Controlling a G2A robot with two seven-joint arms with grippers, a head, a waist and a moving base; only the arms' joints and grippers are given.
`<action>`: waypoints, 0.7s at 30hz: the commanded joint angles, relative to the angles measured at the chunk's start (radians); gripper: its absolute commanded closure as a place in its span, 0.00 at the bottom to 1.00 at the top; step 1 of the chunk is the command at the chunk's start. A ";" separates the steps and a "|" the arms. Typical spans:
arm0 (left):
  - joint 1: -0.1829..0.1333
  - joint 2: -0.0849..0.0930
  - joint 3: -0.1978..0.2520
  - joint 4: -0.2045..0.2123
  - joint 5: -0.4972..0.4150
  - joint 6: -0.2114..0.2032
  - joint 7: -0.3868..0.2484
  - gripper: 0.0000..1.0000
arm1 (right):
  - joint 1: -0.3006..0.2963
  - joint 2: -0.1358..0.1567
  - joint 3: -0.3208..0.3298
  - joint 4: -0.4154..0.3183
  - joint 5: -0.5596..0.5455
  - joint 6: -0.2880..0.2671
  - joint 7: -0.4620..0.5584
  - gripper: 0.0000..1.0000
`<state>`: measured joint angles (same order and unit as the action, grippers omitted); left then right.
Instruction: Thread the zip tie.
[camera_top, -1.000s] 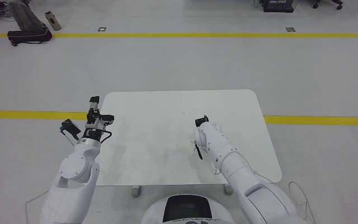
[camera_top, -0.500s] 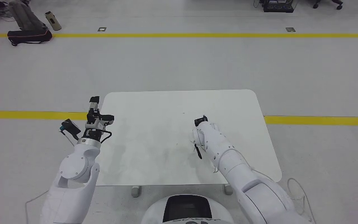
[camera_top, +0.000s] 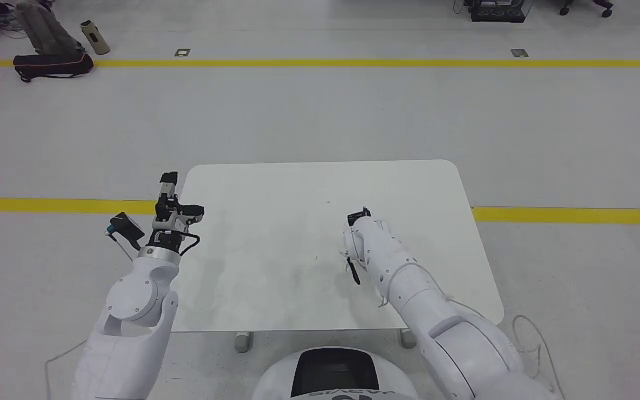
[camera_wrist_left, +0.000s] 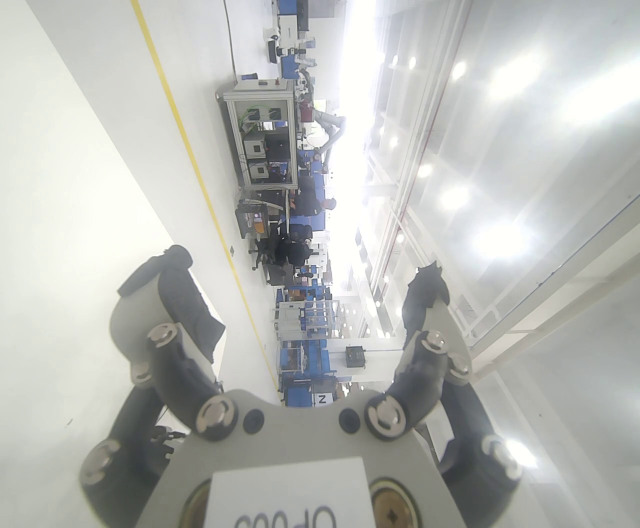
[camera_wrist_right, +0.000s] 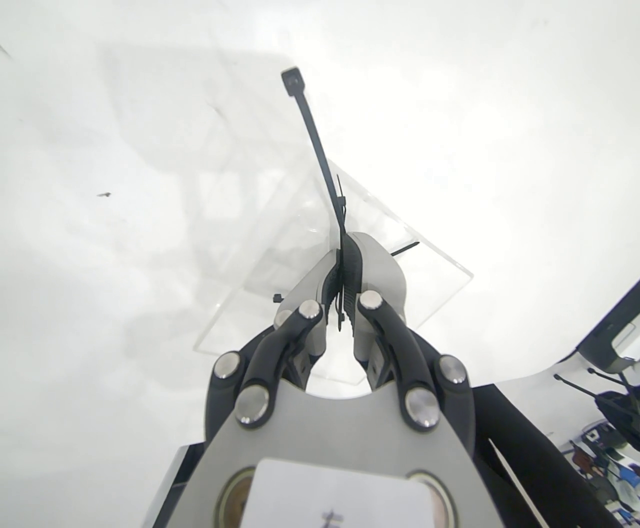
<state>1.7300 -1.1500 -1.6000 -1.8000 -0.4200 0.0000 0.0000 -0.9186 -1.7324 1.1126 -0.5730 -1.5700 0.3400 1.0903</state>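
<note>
The right gripper (camera_wrist_right: 344, 250), fingers pressed together on the black zip tie (camera_wrist_right: 320, 150), holds it above a clear sheet (camera_wrist_right: 430, 280) on the white table (camera_top: 300, 200), right of centre. Its arm has barely moved in the last second. The left gripper (camera_wrist_left: 300, 272), fingers spread, remains unmoved at the table's left edge.

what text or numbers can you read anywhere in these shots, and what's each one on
Left wrist label, at the base of the left hand: upside down and cut off by the picture's edge, not readable whole.
Right wrist label, at the base of the right hand: only a sliver of one mark shows, unreadable.
Small white sign on a blue cabinet in the room behind: a single letter, N or a sideways Z.
No print on the zip tie or the table.
</note>
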 joint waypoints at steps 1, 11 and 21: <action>0.000 0.000 0.000 0.000 0.000 0.000 0.000 0.00 | 0.003 -0.001 -0.002 -0.003 0.000 0.000 0.002 1.00; 0.000 0.000 0.000 0.000 0.000 0.000 0.000 0.00 | -0.036 0.017 -0.008 -0.118 0.000 0.000 0.061 1.00; 0.000 0.000 0.000 0.000 0.000 0.000 0.000 0.00 | -0.100 0.060 -0.029 -0.266 0.000 0.000 0.121 1.00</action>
<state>1.7300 -1.1500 -1.6000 -1.8000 -0.4200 0.0000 0.0000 -1.0145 -1.6761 1.0852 -0.8291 -1.5700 0.3400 1.2072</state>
